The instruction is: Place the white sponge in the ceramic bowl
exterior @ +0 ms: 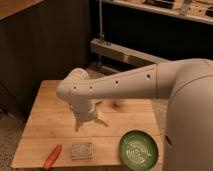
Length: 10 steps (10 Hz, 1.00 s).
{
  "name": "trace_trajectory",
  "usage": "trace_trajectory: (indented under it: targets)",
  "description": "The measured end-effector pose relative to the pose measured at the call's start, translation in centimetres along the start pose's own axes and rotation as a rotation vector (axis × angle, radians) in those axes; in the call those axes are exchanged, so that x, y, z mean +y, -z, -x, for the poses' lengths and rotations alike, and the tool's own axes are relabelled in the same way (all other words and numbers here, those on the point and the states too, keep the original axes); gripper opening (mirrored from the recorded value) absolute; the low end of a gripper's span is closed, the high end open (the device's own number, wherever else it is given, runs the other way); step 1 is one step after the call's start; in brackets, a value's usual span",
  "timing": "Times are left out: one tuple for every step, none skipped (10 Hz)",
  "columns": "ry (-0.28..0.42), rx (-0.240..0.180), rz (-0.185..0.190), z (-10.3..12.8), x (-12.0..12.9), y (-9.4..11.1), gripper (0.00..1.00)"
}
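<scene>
Several things on bench [45, 117] | white sponge [82, 150] flat, left of ceramic bowl [137, 148], apart from it, not inside | orange stick [52, 156] farther left of ceramic bowl | hand [90, 121] open, pointing down, gripping nothing, up and left of ceramic bowl

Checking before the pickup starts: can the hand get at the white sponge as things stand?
Probably yes. The hand hovers open over the table just behind the sponge, with bare wood between them; the orange stick and green bowl lie apart on either side.
</scene>
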Motion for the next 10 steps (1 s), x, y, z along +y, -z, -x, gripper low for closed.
trace_trajectory:
  targets:
    - [0.001,-0.007,0.007,1.1,0.0,0.0,0.80]
    - [0.009,-0.013,0.013,1.7,-0.3,0.2,0.80]
    - [0.018,-0.023,0.019,1.7,-0.5,0.2,0.80]
    - [0.025,-0.023,0.021,1.9,-0.8,0.2,0.80]
    - [0.027,-0.022,0.022,2.0,-1.2,0.0,0.80]
    - [0.031,-0.020,0.027,2.1,-1.6,0.0,0.80]
    - [0.030,-0.029,0.036,1.9,-1.2,0.4,0.80]
    - [0.031,-0.034,0.042,1.8,-1.1,0.6,0.80]
    - [0.042,-0.040,0.047,2.0,-1.4,0.6,0.80]
    - [0.057,-0.047,0.057,2.5,-2.1,0.5,0.80]
